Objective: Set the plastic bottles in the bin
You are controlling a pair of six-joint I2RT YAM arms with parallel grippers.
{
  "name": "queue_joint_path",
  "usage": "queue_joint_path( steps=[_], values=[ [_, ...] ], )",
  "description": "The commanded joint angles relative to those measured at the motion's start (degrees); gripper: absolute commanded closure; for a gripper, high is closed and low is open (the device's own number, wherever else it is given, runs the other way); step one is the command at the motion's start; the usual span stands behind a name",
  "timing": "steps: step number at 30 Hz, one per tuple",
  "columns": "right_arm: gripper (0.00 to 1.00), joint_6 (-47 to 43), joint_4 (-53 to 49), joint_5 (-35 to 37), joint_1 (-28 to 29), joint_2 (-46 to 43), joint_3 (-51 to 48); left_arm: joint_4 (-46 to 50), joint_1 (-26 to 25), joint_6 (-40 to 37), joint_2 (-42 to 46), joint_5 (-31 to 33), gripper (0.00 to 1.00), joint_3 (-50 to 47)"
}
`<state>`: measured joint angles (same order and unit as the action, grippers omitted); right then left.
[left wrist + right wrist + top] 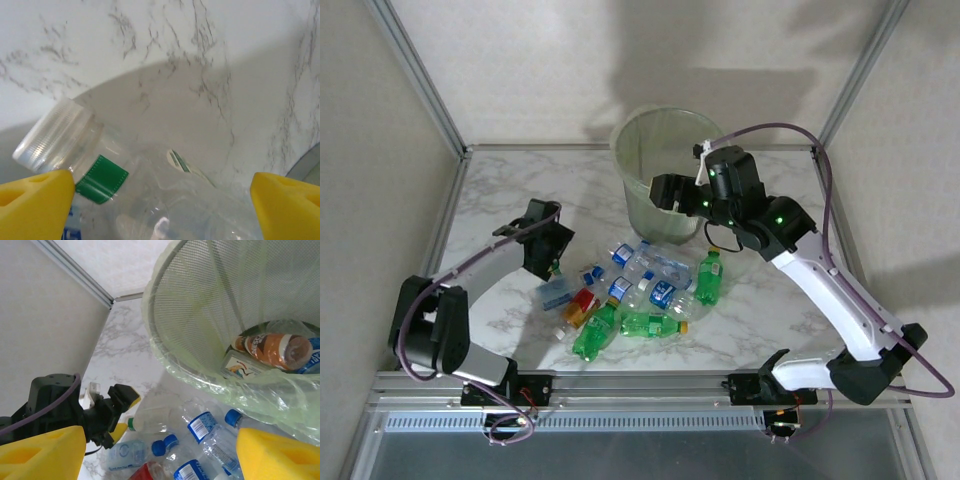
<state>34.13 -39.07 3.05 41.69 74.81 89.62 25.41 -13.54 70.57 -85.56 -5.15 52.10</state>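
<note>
Several plastic bottles [640, 295] lie in a heap mid-table: clear ones with blue labels, green ones [595, 335] and a red-yellow one [582, 305]. At the heap's left edge my left gripper [552, 258] is low and open. Its yellow fingers [35, 205] straddle a clear bottle [150, 200] with a white cap [50, 132] and a green label. My right gripper [665, 195] hangs open at the near rim of the bin [665, 165], nothing between its fingers [280, 455]. Inside the bin [200, 315] lies a brown-label bottle [272, 350].
The marble table [500, 200] is fenced by metal frame posts and walls at the back and sides. The bin's pale green liner [260, 390] hangs loose over the rim above the nearest bottles. A second labelled bottle [240, 366] rests in the bin.
</note>
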Motion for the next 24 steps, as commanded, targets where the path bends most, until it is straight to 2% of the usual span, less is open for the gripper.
queue_joint_path(
  steps=[1, 7, 11, 14, 20, 24],
  values=[
    [0.21, 1.0, -1.7, 1.5, 0.5, -0.9, 1.4, -1.9, 1.1, 2.1, -2.9, 1.5, 0.10, 2.8],
    [0.20, 0.2, -2.4, 1.1, 0.5, 1.1, 3.5, -1.8, 2.0, -0.1, -7.5, 2.4, 0.11, 10.1],
    [0.20, -0.3, -2.0, 0.7, 0.5, 2.3, 4.0, 4.2, 2.0, -3.3, -5.9, 5.6, 0.10, 14.3],
    [0.20, -0.4, -1.1, 0.1, 0.5, 2.9, 3.8, 6.8, 2.0, -4.0, -2.8, 6.2, 0.09, 13.0],
    [0.19, -2.1, -1.0, -1.0, 0.5, 5.0, 6.1, 6.4, 0.2, 0.4, 4.5, 3.6, 0.09, 4.9],
    [0.19, -3.2, -2.1, -1.3, 0.5, 6.5, 7.7, 4.7, -1.1, 2.1, 3.0, 2.6, 0.09, 3.0]
  ],
)
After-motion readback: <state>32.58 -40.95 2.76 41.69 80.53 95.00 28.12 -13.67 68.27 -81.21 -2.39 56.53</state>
